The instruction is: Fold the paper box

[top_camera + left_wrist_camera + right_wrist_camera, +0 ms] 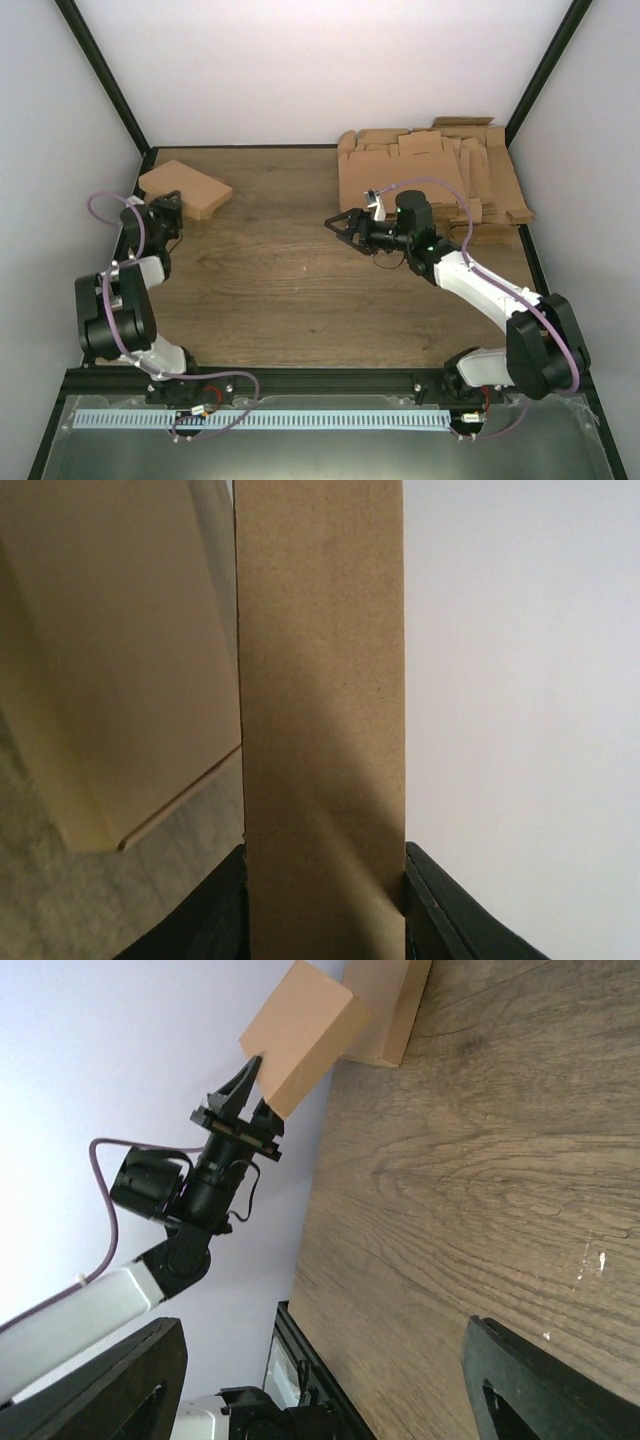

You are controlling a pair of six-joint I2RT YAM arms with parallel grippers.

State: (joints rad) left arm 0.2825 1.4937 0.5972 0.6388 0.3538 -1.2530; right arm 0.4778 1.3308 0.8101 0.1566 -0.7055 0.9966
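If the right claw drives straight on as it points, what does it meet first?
Likely the box held in the left claw; nothing lies between. Depth is unclear: it could graze the table first.

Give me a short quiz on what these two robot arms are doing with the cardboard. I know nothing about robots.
1. True or false: the right gripper is holding the paper box.
2. Where does the pile of cardboard sheets lie? A) at the far right of the table; B) at its near left corner; C) between the two arm bases.
3. Fill in: the left gripper is closed on the ____.

Key: 1 false, it is open and empty over the table. 2 A. 3 paper box.
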